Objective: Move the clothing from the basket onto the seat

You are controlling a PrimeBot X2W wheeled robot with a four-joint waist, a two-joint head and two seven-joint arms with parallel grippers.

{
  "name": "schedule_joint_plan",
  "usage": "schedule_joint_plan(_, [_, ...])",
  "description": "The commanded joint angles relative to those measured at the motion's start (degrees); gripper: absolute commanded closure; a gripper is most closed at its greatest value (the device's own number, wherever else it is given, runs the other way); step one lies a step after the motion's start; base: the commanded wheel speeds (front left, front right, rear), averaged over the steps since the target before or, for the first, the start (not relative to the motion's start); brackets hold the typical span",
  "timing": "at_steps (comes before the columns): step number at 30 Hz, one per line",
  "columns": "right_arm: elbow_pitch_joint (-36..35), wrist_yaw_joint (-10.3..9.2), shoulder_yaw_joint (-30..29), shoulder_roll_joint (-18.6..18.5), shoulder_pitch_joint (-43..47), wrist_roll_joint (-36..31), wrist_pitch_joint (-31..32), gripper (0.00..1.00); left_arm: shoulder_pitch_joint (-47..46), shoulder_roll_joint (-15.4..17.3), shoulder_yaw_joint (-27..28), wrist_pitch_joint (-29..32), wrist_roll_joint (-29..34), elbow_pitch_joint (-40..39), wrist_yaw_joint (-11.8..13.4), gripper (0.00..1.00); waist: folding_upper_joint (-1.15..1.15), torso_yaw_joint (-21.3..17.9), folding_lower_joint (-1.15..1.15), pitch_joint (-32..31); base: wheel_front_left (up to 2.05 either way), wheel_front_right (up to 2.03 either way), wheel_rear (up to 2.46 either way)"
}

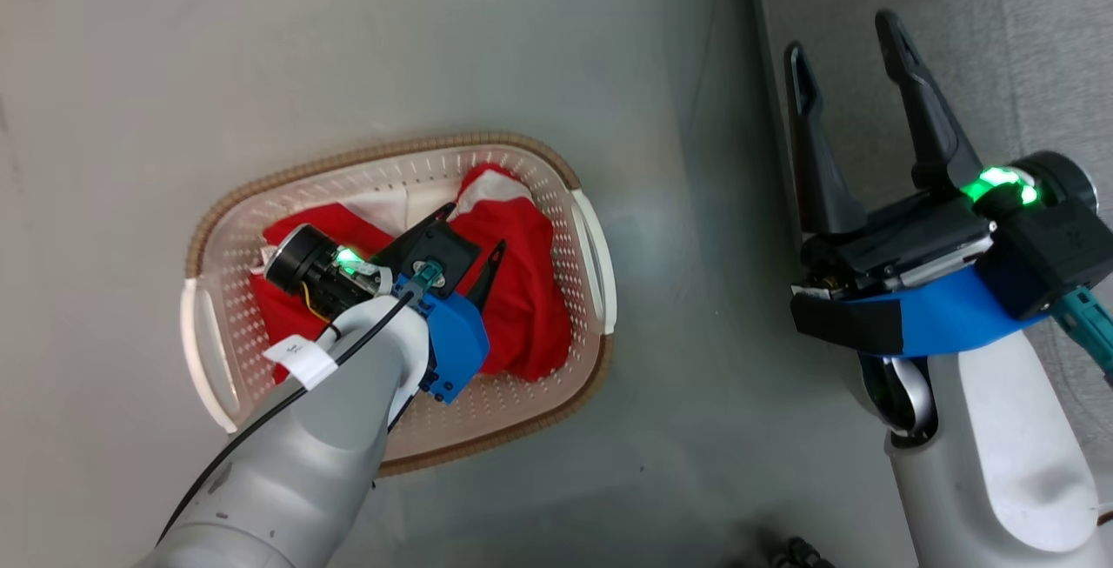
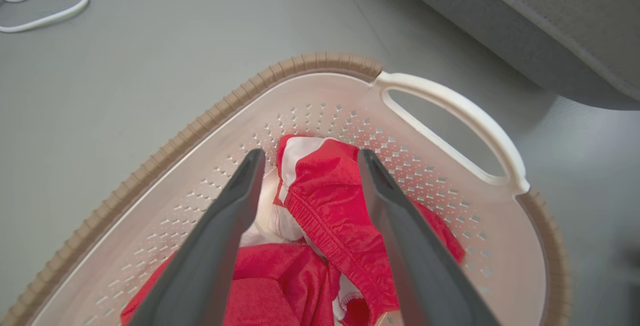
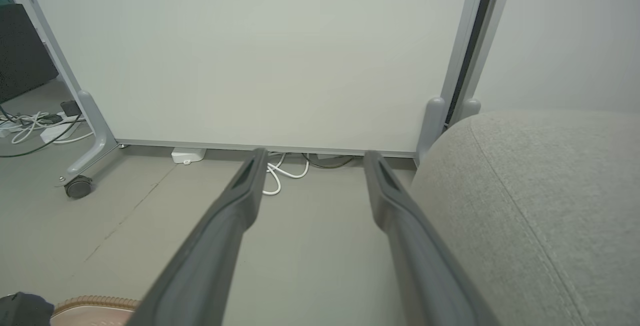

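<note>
Jaws spread, the left gripper (image 1: 474,233) is hovering in the centre-frame basket (image 1: 391,150) to straddle the clothing (image 1: 522,290) lying inside, while the right gripper (image 1: 842,37) is idling, also spread, beside the upper-right seat (image 1: 1000,46).

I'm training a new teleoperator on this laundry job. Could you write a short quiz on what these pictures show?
1. True or false: the left gripper is shut on the clothing.
2. Fill in: near the seat, the right gripper holds nothing, and its fingers are ____.
3. Where does the clothing lie? A) on the seat B) in the basket C) on the floor

Key
1. False: it is open, with one finger on either side of a red fold.
2. open
3. B
</note>
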Motion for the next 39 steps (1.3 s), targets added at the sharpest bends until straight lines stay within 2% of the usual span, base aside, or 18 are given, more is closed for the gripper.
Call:
schedule_joint_plan(1, [-0.5,0.03,0.2,-0.1,-1.3,-0.4,-0.2,0.00,-1.6,0.0,-0.9,0.2,-0.7,0.5,0.0,0.00,0.00,-0.5,-0.02,3.2,0.00,0.00,0.00])
schedule_joint_plan(7, [-2.8,0.03,1.3,-0.1,-3.0,-0.3,-0.2,0.00,-4.4,-0.1,-6.5,3.1,-6.7,3.0,0.0,0.00,0.00,-1.0,-0.02,7.0,0.00,0.00,0.00])
schedule_joint_plan(14, [-6.3,0.03,2.2,-0.1,-3.3,0.1,-0.2,0.00,-7.9,1.9,-11.3,6.4,-12.5,3.4,0.0,0.00,0.00,-2.1,-0.02,11.2,0.00,0.00,0.00])
schedule_joint_plan(23, [-10.6,0.03,1.9,-0.1,-1.9,-0.3,-0.2,0.00,-11.7,4.0,-16.0,13.8,-19.3,3.8,0.0,0.00,0.00,-2.6,-0.02,15.5,0.00,0.00,0.00])
schedule_joint_plan(30, [-13.0,0.03,1.7,-0.1,-0.7,0.2,-0.2,0.00,-12.9,3.6,-18.7,18.1,-23.4,3.9,0.0,0.00,0.00,-2.8,-0.02,17.5,0.00,0.00,0.00])
schedule_joint_plan(36, [-13.5,0.03,1.8,-0.1,-0.1,0.1,-0.2,0.00,-13.7,3.1,-20.7,18.3,-26.6,2.9,0.0,0.00,0.00,-2.3,-0.02,18.2,0.03,0.03,0.03])
schedule_joint_plan(37, [-13.6,0.03,1.8,-0.1,0.0,0.1,-0.2,0.00,-14.0,3.3,-21.2,18.2,-27.0,3.2,0.0,0.13,0.00,-2.1,-0.02,18.2,0.05,0.05,0.05])
schedule_joint_plan(38, [-13.7,0.03,1.8,-0.1,0.1,0.1,-0.2,0.00,-14.1,3.2,-21.7,18.0,-27.3,3.1,0.0,1.00,0.00,-1.9,-0.02,18.2,0.01,0.01,0.01])
schedule_joint_plan(39, [-13.8,0.03,1.8,-0.1,0.2,0.2,-0.2,0.00,-14.1,3.1,-22.1,17.9,-27.6,3.0,0.0,1.00,0.00,-1.8,-0.02,18.3,0.00,0.00,0.00])
